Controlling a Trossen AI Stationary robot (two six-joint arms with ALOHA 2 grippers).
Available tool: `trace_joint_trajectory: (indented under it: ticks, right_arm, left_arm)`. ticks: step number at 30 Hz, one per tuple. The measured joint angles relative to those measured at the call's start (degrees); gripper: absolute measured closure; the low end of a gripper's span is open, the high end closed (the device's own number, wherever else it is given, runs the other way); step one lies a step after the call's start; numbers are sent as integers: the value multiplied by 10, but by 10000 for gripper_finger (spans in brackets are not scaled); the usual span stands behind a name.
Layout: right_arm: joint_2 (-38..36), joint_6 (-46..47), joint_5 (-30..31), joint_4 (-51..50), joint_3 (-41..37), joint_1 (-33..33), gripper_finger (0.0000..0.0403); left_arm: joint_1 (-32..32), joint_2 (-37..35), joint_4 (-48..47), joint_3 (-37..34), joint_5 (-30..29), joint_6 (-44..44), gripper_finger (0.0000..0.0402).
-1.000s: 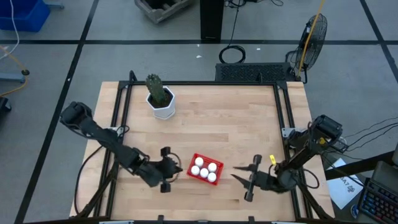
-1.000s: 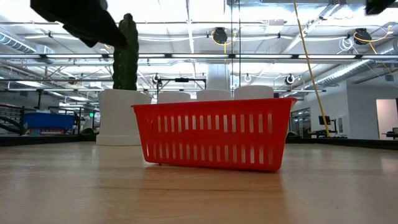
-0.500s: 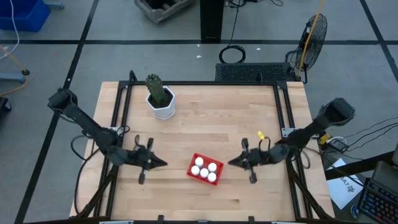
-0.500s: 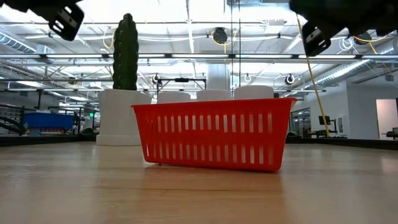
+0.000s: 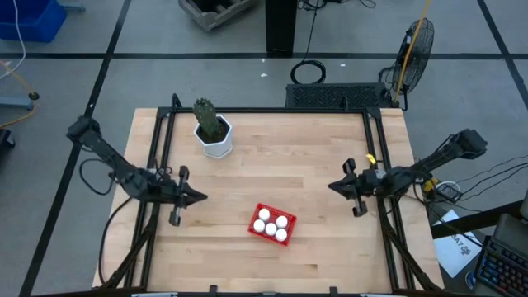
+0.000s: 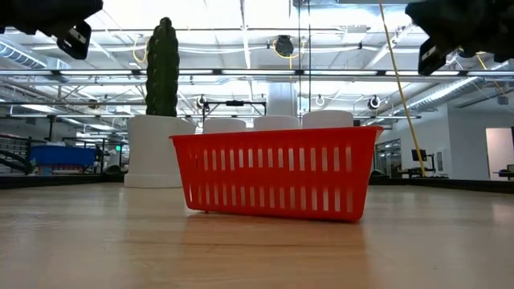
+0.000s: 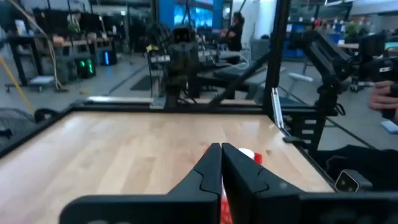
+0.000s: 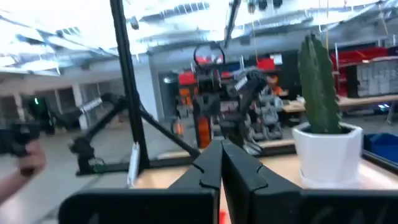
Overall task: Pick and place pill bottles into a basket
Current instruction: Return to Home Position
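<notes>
The red mesh basket (image 5: 272, 223) stands on the wooden table near its front edge, and in the low view (image 6: 273, 170). Several white pill bottles (image 5: 271, 223) stand inside it; their tops show above the rim (image 6: 275, 121). My left gripper (image 5: 198, 196) is shut and empty, raised to the left of the basket; its shut fingertips show in the left wrist view (image 7: 221, 149). My right gripper (image 5: 333, 186) is shut and empty, raised to the right of the basket; its fingertips show in the right wrist view (image 8: 221, 146).
A white hexagonal pot with a green cactus (image 5: 214, 132) stands at the far left of the table, also in the low view (image 6: 158, 144) and the right wrist view (image 8: 323, 140). Black frame rails (image 5: 375, 157) run along the table's sides. A person's hand (image 8: 28, 158) shows beyond the table.
Both grippers have drawn away from the basket and risen: the left toward the table's left edge, the right toward the right and far edges. The basket and bottles have stayed put.
</notes>
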Motion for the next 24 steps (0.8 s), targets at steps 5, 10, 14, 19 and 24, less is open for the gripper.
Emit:
trace_joint_trajectory:
  ticks: [5, 10, 14, 19, 24]
  right_arm:
    - [-53, -8, -3, -54, -1, -5, 403]
    - [-66, 21, -12, -104, -1, -10, 403]
    - [-63, 42, -54, -130, -1, -41, 403]
    - [-64, 31, -106, -159, -2, -94, 403]
    - [-64, 29, -126, -226, -2, -147, 403]
  left_arm:
    - [1, -92, -1, -42, 10, 46, 397]
    - [34, -177, -2, -80, 53, 72, 392]
    - [74, -236, -62, -90, 91, 71, 398]
    - [121, -295, -150, -90, 123, 65, 391]
    - [162, -331, -230, -90, 123, 30, 398]
